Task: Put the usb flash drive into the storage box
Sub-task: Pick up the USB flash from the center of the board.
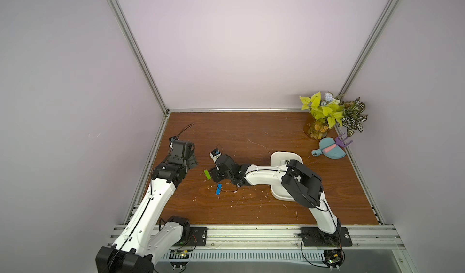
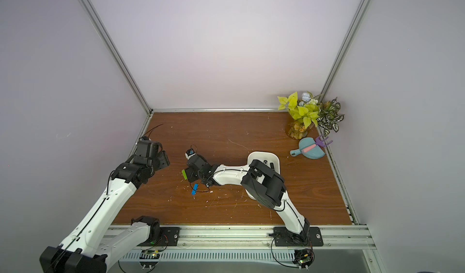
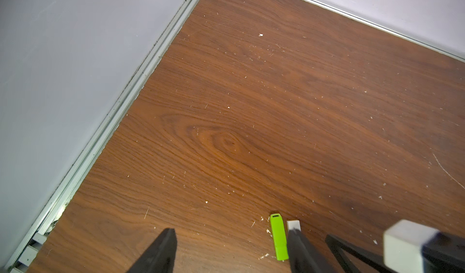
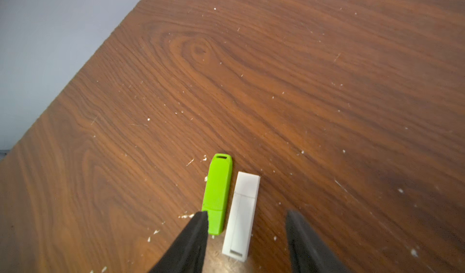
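Brown wood table [image 1: 251, 133], scuffed, with white crumbs all over it. Left arm [image 1: 156, 196] comes in from the front-left corner. Right arm [image 1: 264, 177] stretches from the front right toward the table centre, and its elbow passes over the storage box [image 1: 280, 157].

The box is white and shallow, right of centre, partly hidden under that elbow. Small dark bits [image 2: 265, 161] lie inside it, too small to tell what they are. Potted plant [image 1: 324, 113] stands in the far-right corner. Teal dustpan [image 1: 332, 152] sits just in front of it, with a pink-handled purple rake [image 1: 343, 139] lying across it.

Left gripper [image 3: 231, 231]: jaws apart, the green usb stick in view between them on the table well below. It is near the table's left edge, close to the sticks but apart from them.

Right gripper [image 4: 246, 212]: jaws apart and low over the table, clamped on nothing.
- White usb stick [image 4: 242, 213] lies flat between its fingers.
- Green usb stick [image 4: 217, 193] lies just beside the white one, parallel, with a narrow gap.
- One fingertip [image 4: 196, 229] overlaps the green stick's capped end in the wrist view; cannot tell if they touch.
- Blue usb stick [image 1: 218, 189] lies nearer the front edge, by the right wrist, apart from the other two.

All three sticks are on the wood left of the box, outside it.
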Controlling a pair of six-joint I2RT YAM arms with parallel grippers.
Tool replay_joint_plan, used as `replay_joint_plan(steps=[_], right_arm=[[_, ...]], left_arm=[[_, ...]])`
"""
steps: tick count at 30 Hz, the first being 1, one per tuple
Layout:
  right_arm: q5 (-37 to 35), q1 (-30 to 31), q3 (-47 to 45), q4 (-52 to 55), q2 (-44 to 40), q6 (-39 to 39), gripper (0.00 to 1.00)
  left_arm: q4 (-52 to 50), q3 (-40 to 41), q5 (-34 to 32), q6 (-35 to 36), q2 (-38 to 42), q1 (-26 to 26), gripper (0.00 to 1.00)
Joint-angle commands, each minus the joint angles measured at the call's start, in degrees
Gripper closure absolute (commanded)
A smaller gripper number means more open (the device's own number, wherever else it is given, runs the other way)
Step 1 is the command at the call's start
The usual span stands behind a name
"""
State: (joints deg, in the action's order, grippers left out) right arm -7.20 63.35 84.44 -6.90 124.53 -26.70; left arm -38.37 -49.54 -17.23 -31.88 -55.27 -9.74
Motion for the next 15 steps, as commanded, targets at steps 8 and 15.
replay_joint_plan(steps=[8, 15], right_arm=[[-1.34, 0.89, 3.14, 3.95, 2.09, 2.9, 0.51], [-1.67, 1.24, 5.03, 6.5, 4.4, 2.58, 0.52]], left_arm=[[0.14, 0.5, 0.13, 0.46, 0.69, 0.68, 0.31], [0.14, 0.51, 0.8, 0.59, 0.33, 0.62, 0.3]])
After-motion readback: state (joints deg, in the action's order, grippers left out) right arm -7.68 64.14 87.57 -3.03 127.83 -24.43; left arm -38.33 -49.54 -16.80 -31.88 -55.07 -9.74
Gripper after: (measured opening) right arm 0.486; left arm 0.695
